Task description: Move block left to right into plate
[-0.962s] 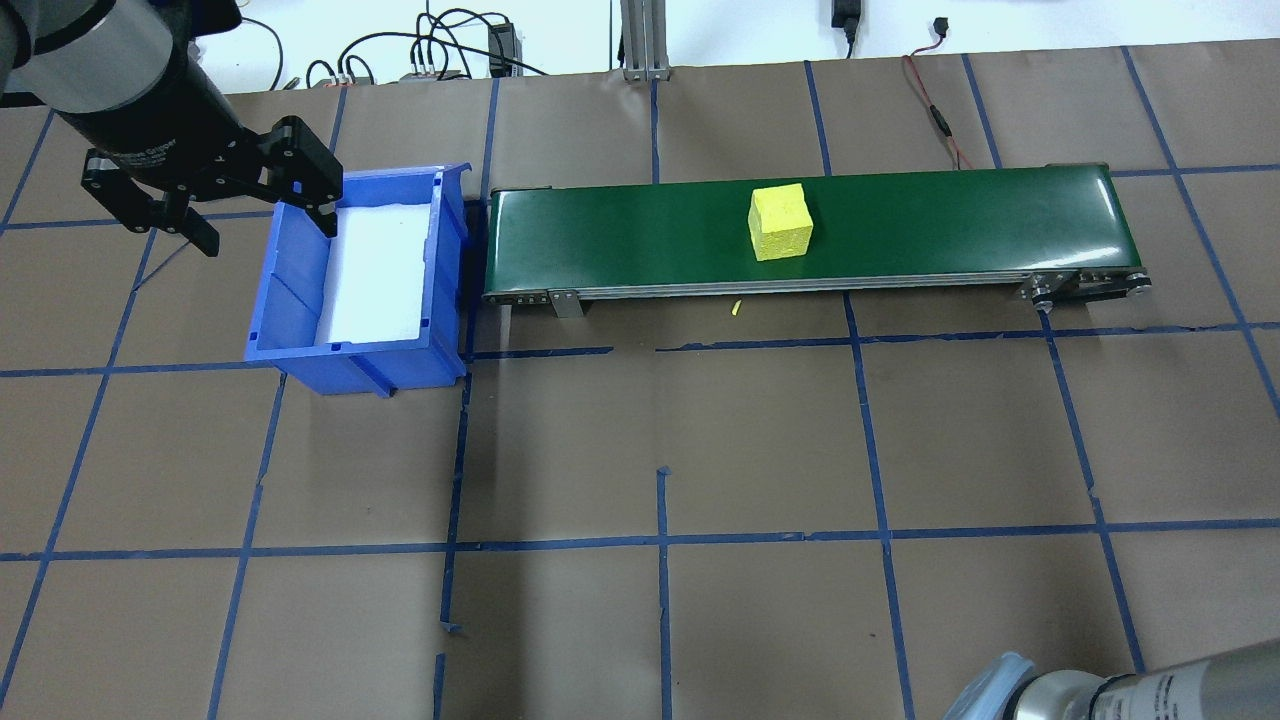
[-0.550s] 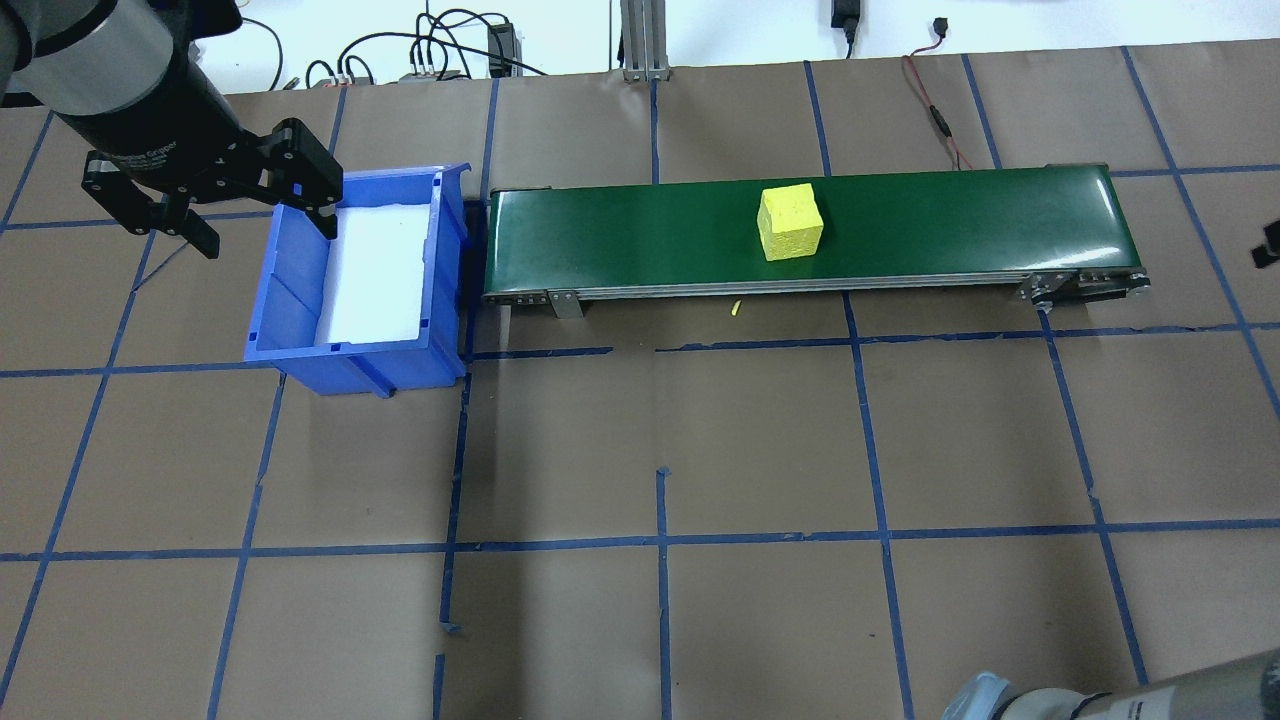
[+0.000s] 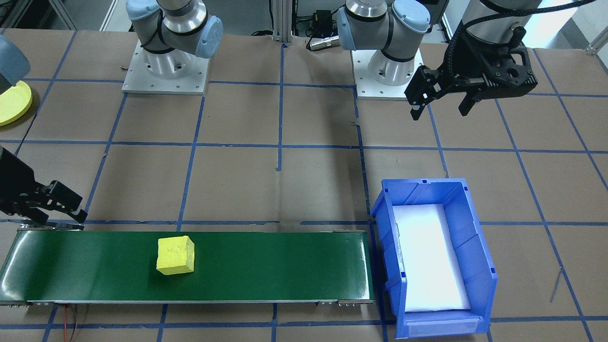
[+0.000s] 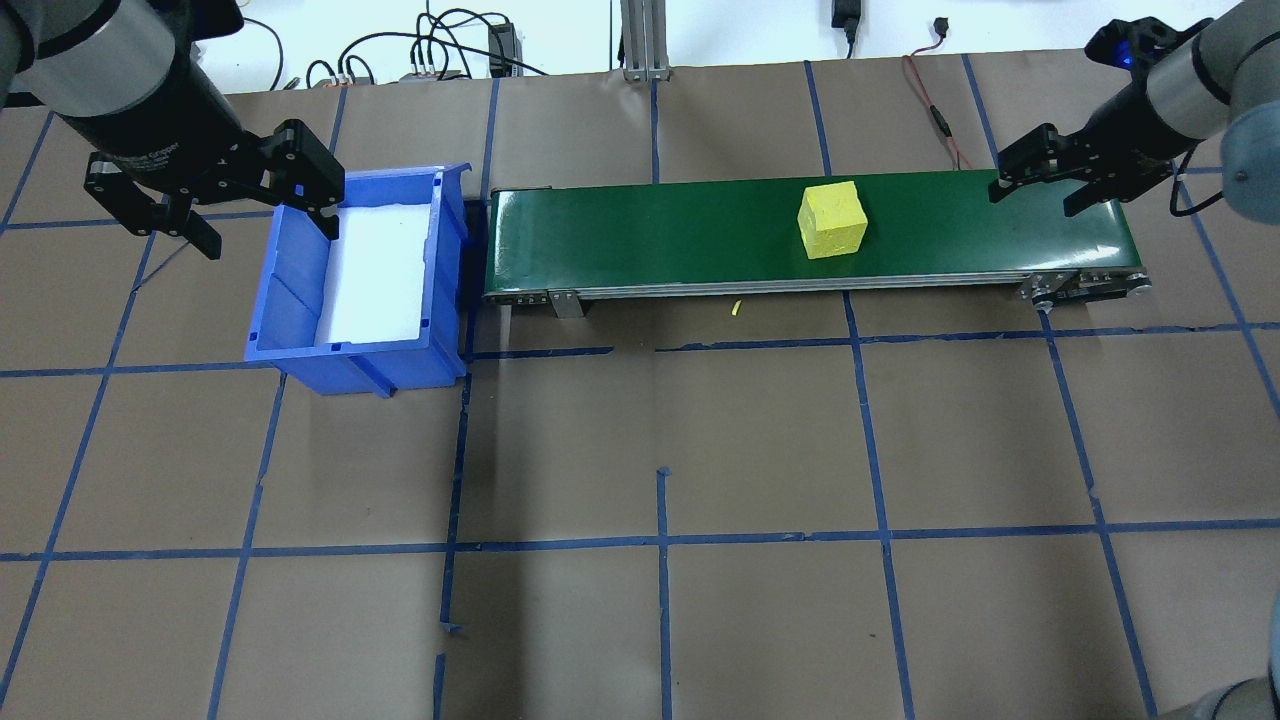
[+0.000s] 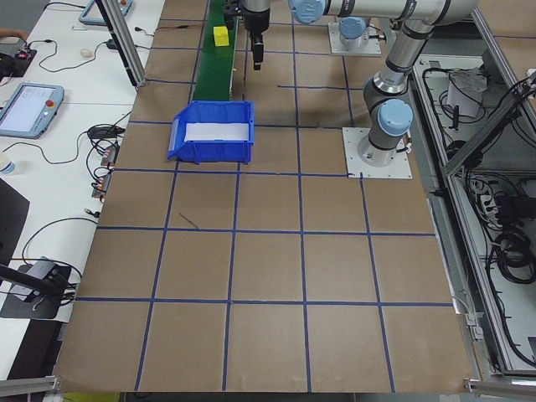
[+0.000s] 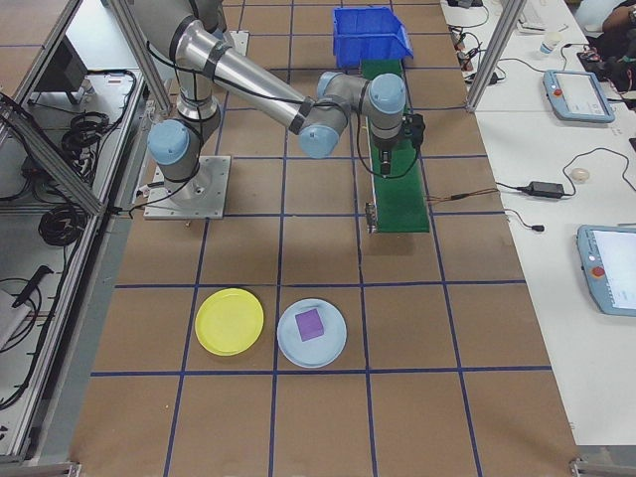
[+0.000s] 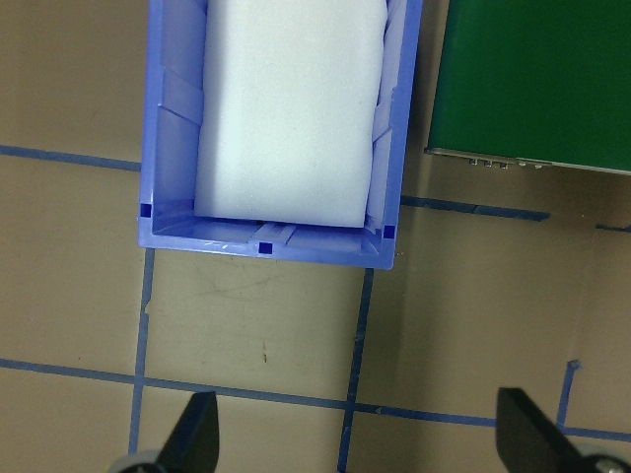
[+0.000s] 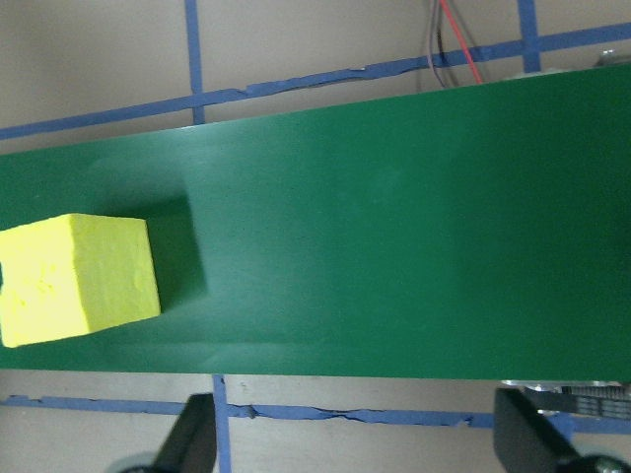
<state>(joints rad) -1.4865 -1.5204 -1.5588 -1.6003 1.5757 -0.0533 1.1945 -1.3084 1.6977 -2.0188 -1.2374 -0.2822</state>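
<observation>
in the overhead view, the left gripper (image 4: 205,205) is hovering at the far-left corner of the blue bin (image 4: 290,300), its fingers spread apart and holding nothing. the green conveyor belt (image 4: 650,235) is running rightward from the bin, and the yellow block (image 4: 832,220) is sitting on it, right of the belt's middle. the right gripper (image 4: 1040,188) is hanging over the belt's right end with its fingers apart and empty. the block is lying to that gripper's left along the belt's long axis, near but not between the fingers, so the right arm is judged far better placed to take it. the yellow plate (image 6: 230,321) is lying well apart from the belt, beside a pale blue plate (image 6: 312,333) carrying a purple block (image 6: 310,324).
</observation>
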